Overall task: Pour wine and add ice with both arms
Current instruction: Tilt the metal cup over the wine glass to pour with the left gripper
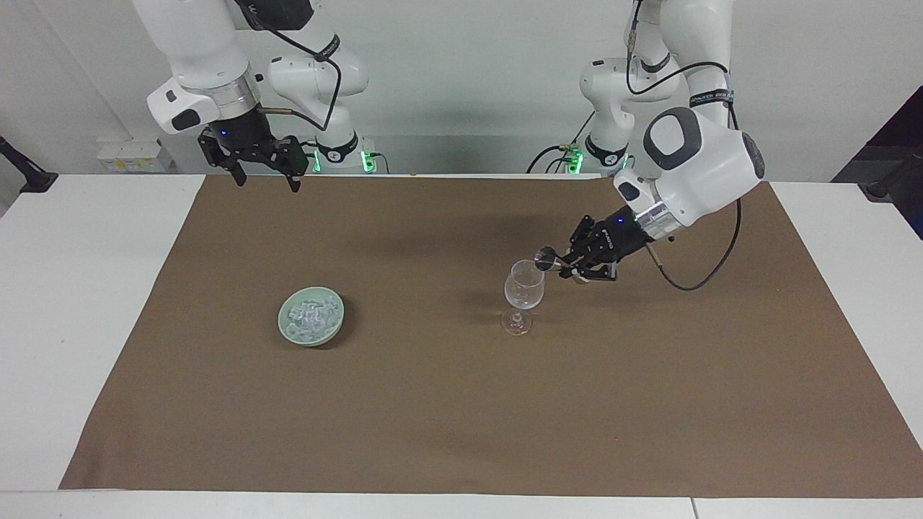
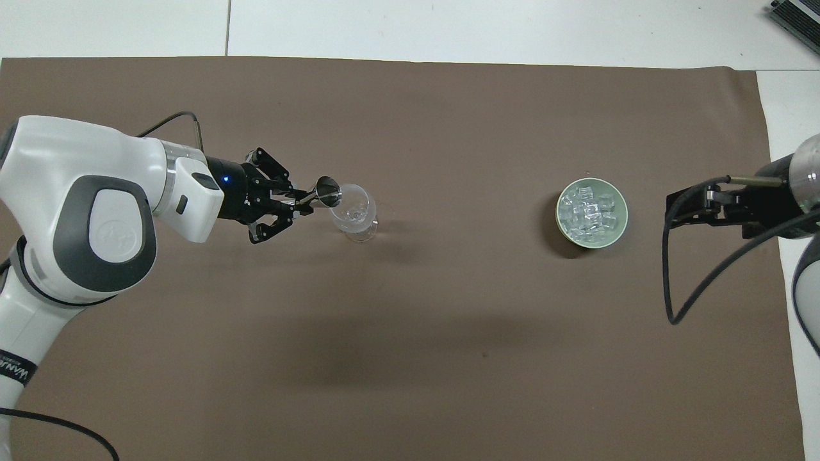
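Left pincer (image 1: 573, 268) (image 2: 296, 203) is in the air beside the glass (image 1: 523, 291) (image 2: 354, 211), on the side toward the left arm's end of the table (image 1: 101, 303) (image 2: 448, 25). It is clamped on a small metal measuring cup (image 1: 546, 255) (image 2: 328, 191). The cup is tipped on its side, mouth toward the glass, at the glass rim. Whether cup and rim touch cannot be told.

The glass stands upright on the brown mat (image 1: 461, 404) (image 2: 410, 358), clear and stemmed. What it holds cannot be made out.

The ice (image 1: 310, 316) (image 2: 589, 212) lies heaped in a pale green bowl (image 1: 287, 328) (image 2: 620, 229) on the mat, toward the right arm's end of the table and well apart from the glass. The bowl is slightly farther from the robots than the glass.

The right arm waits. Right pincer (image 1: 265, 179) (image 2: 672, 206) hangs raised over the mat, fingers apart and pointing down, holding nothing. In the overhead view it shows beside the bowl, toward the right arm's end of the table.
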### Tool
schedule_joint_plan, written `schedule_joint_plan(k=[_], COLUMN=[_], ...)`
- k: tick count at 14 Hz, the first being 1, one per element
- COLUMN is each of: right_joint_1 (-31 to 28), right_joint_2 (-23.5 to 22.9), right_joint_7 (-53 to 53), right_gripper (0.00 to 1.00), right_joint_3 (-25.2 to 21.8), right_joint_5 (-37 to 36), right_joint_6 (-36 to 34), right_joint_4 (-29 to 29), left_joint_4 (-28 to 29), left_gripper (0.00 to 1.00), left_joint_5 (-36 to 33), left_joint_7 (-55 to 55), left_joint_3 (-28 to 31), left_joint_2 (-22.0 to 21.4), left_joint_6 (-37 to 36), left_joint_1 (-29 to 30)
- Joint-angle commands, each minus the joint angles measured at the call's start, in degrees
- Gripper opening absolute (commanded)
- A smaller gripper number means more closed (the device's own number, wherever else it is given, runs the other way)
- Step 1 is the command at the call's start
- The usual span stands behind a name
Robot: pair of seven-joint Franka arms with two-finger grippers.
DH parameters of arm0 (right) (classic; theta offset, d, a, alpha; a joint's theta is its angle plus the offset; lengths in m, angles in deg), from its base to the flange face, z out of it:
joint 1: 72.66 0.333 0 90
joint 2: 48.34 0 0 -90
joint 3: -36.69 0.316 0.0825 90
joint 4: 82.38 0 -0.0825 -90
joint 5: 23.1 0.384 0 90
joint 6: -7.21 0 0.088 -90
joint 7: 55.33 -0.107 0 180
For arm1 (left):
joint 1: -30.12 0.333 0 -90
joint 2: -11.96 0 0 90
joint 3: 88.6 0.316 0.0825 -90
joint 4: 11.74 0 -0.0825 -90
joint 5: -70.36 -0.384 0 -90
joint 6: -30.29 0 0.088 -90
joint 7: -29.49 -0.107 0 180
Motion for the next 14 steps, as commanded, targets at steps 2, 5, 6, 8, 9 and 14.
schedule_joint_plan(k=[2, 5, 6, 8, 9, 14], right_joint_1=[-0.49, -0.49, -0.49, -0.49, -0.49, -0.49], right_joint_2=[0.79, 0.79, 0.79, 0.79, 0.79, 0.79], right_joint_7=[0.66, 0.75, 0.75, 0.66, 0.75, 0.66], right_gripper=[1.00, 1.00, 1.00, 1.00, 1.00, 1.00], right_joint_3=[-0.17, -0.17, -0.17, -0.17, -0.17, -0.17], right_joint_5=[1.41, 1.41, 1.41, 1.41, 1.41, 1.41], right_joint_6=[1.22, 1.22, 1.22, 1.22, 1.22, 1.22], right_joint_4=[-1.03, -1.03, -1.03, -1.03, -1.03, -1.03], left_joint_4=[-2.13, -2.14, -2.14, -2.14, -2.14, -2.32], left_gripper=[0.00, 0.00, 0.00, 0.00, 0.00, 0.00], left_joint_5=[-4.18, -4.28, -5.67, -7.26, -7.70, -11.38], left_joint_7=[1.42, 2.90, 3.09, 4.57, 5.02, 9.67], left_joint_3=[0.92, 0.92, 0.92, 1.01, 0.92, 1.10], left_joint_2=[-0.30, -0.30, -0.30, -0.38, -0.38, -0.38], left_joint_6=[0.03, 0.11, 0.20, 0.29, 0.38, 1.17], left_joint_1=[-1.28, -1.36, -1.71, -2.24, -2.24, -4.43])
